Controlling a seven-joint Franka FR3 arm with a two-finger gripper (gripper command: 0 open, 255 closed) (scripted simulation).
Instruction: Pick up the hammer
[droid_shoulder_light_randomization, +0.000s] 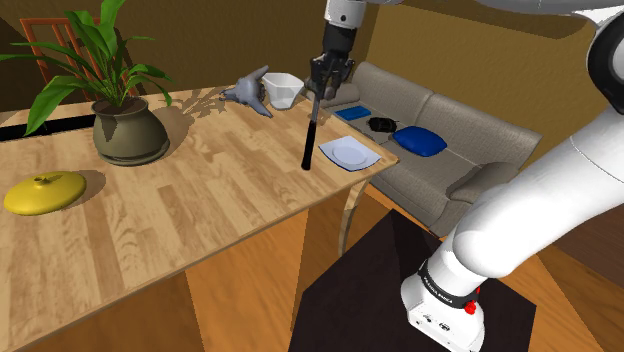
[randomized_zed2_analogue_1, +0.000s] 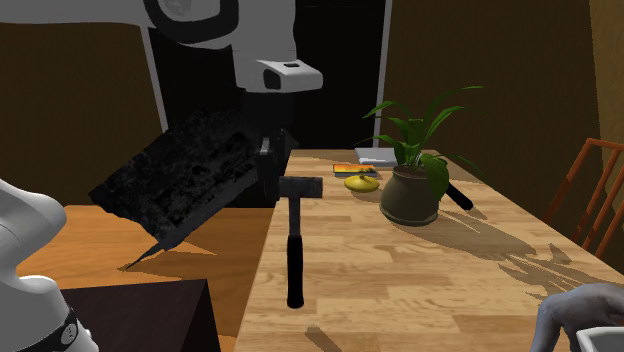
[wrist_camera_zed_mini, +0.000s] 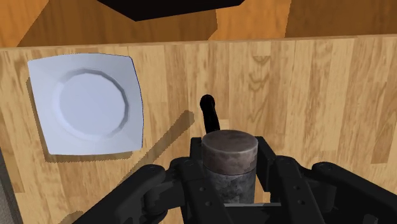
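Black gripper (droid_shoulder_light_randomization: 322, 84) clamped on hammer (droid_shoulder_light_randomization: 311, 132) head; handle hangs upright over wooden bench (droid_shoulder_light_randomization: 200, 200), just beside white square plate (droid_shoulder_light_randomization: 348, 153).

The arm (droid_shoulder_light_randomization: 545, 215) is chunky glossy white, with a dark band (droid_shoulder_light_randomization: 447, 285) near the base with tiny white lettering and a red dot (droid_shoulder_light_randomization: 470, 307) beside it. The jaws are all black.

The pincer (droid_shoulder_light_randomization: 329, 80) is clasping the hammer (droid_shoulder_light_randomization: 311, 130) by its head, and the dark handle is hanging nearly upright over the desk (droid_shoulder_light_randomization: 200, 190). Its tip is a little above the wood. A white square plate (droid_shoulder_light_randomization: 349, 153) is lying just beside it, toward the shoulder view's right. Far to the left, a potted plant (droid_shoulder_light_randomization: 128, 130) is standing, with a yellow disc (droid_shoulder_light_randomization: 45, 192) lying nearer.
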